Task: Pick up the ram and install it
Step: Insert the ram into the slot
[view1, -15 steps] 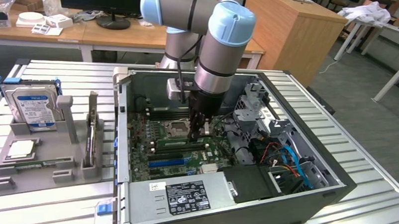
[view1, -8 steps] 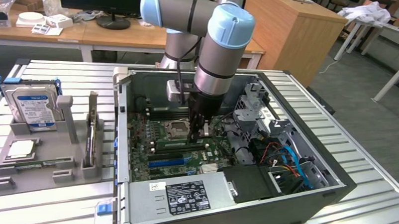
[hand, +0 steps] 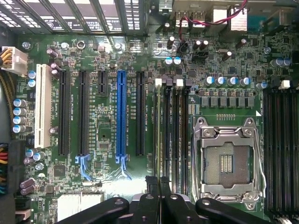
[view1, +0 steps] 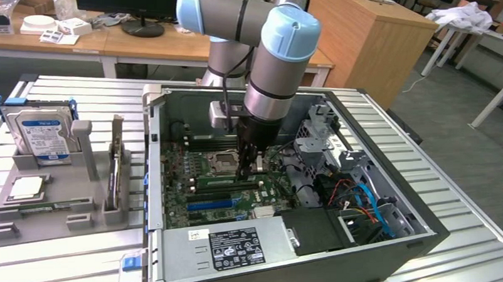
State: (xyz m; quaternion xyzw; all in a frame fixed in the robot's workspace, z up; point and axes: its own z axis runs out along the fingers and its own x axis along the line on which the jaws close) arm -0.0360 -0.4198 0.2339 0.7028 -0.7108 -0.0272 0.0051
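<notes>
Even, white room light falls from above in the exterior view, and the slatted metal table [view1: 63,267] gives it back in pale stripes. The blue cap [view1: 289,30] of the arm [view1: 270,77] carries a soft highlight. Inside the computer case [view1: 406,248] it is dimmer, and the motherboard [view1: 203,196] lies in shade. In the wrist view the board is lit flat and bright. A white glare patch lies near the black gripper [hand: 157,182], which reads as a dark shape.
</notes>
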